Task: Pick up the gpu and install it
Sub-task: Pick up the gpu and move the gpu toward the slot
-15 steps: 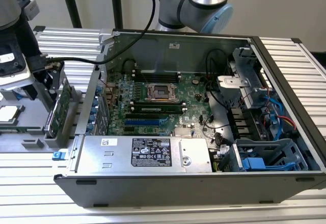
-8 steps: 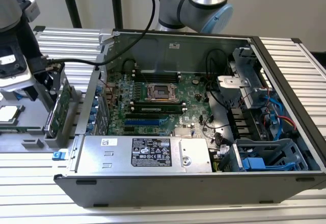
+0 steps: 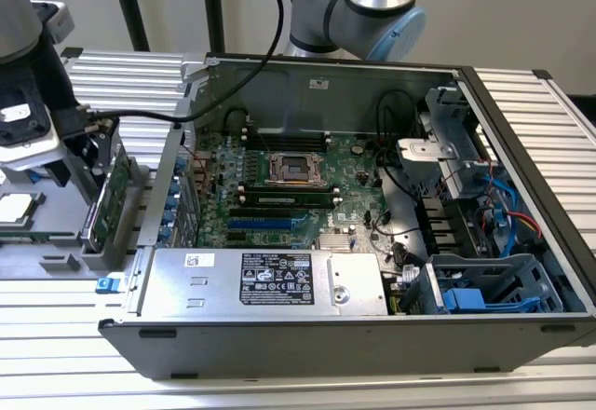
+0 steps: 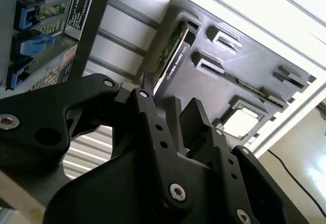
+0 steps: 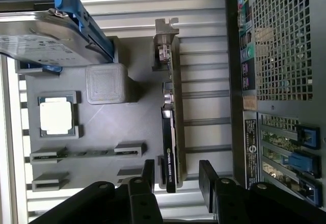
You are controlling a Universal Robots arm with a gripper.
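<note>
Early stage: the black two-finger gripper [image 5: 176, 165], released and ungrasping, aligns over the green-and-black flat gpu [image 5: 169, 132] standing slotted at the grey moulded tray [image 5: 102, 127] edge; lifting and installation remain.

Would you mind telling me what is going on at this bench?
The robot arm's black tool is down at the small green graphics card with a black cover. The card stands on edge in a slot of the grey parts tray beside the open computer case. In the first wrist view the tool's fingers are open, one on each side of the card's end, and not clamped on it. The card sits in the tray, not yet picked up or installed.
</note>
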